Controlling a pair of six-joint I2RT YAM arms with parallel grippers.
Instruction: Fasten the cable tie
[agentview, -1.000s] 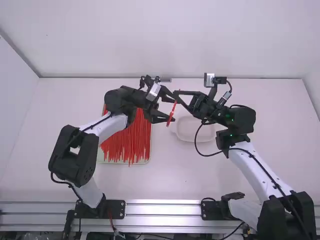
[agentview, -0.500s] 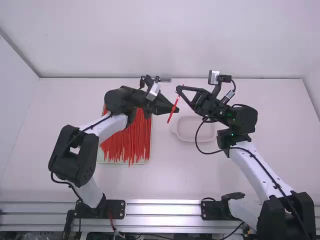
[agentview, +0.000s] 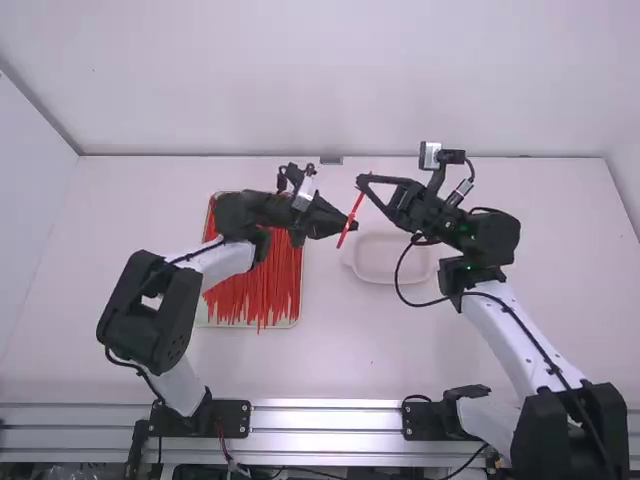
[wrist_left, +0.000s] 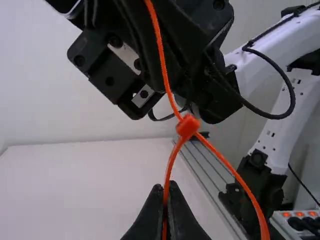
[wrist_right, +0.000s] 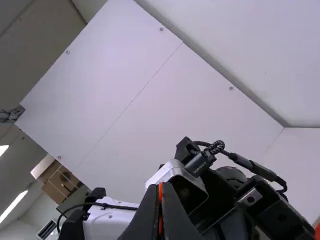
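The tie (agentview: 349, 220) hung in the air between the two claws, above the gap between the tray (agentview: 212, 312) of spare ties (agentview: 262, 285) and the white bowl (agentview: 380, 268) on the tabletop (agentview: 120, 220). The left claw (agentview: 333, 225) was pinched together on its lower strand, and the right claw (agentview: 363, 186) was clamped on its upper end. The tie's head (wrist_left: 187, 125) sat on the strap between the two claws.

A robotics lab: aluminium rail (agentview: 330, 408) carrying 2 arm bases (agentview: 200, 412), white table (agentview: 120, 230), bare white walls (agentview: 300, 70).
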